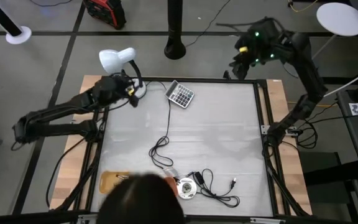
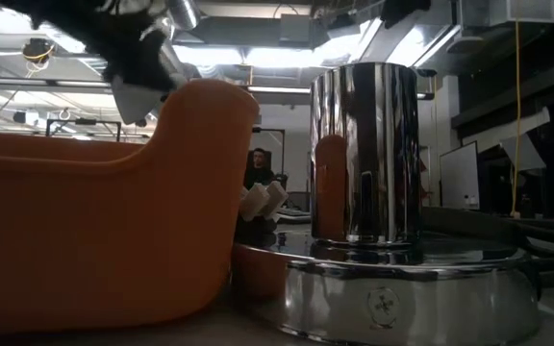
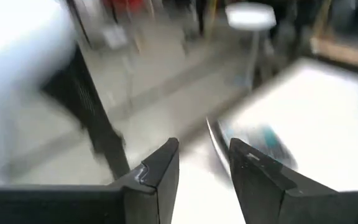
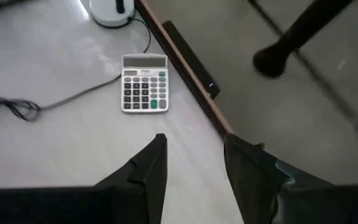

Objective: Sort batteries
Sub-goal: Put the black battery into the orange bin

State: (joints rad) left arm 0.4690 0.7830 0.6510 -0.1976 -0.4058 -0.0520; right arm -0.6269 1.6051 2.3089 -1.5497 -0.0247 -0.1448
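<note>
Left gripper (image 1: 131, 89) of mine hangs in the upper left of the high view beside the white lamp (image 1: 116, 59), fingers parted and empty. Right of it lies the calculator (image 1: 180, 94); my right gripper (image 1: 240, 64), upper right, is parted and empty too. Batteries I cannot make out anywhere.

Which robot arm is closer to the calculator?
The left arm. Its gripper hangs over the table's far left corner by the white lamp, a short way from the calculator. The right gripper sits beyond the table's far edge, farther off.

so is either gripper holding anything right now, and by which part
Nothing is held. The left gripper and the right gripper are both open, with only empty space between the fingers.
</note>
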